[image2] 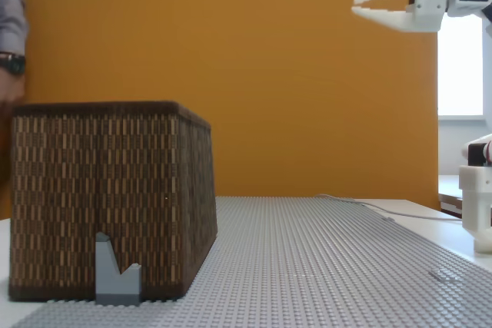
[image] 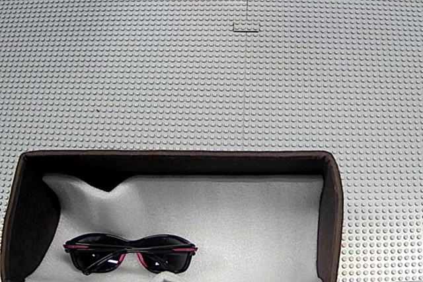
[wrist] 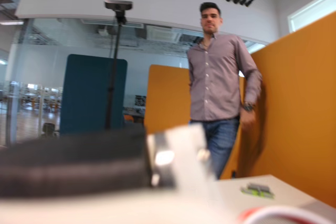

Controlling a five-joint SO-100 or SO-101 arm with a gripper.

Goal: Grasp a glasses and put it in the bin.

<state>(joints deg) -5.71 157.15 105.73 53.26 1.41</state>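
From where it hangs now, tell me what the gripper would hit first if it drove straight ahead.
Likely nothing soon: in the side fixed view the gripper points left, well above the bin, toward the orange wall. Depth is unclear.

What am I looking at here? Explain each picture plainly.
It is a small robot arm on a table covered with a grey studded mat. One fixed camera looks down: a pair of sunglasses lies inside a brown box on its white lining. Another fixed camera watches from the side: the same box, and the arm's white claw raised high at upper right, closed and holding nothing. The third camera rides on the arm's wrist; it looks across the room at a person standing by an orange partition.
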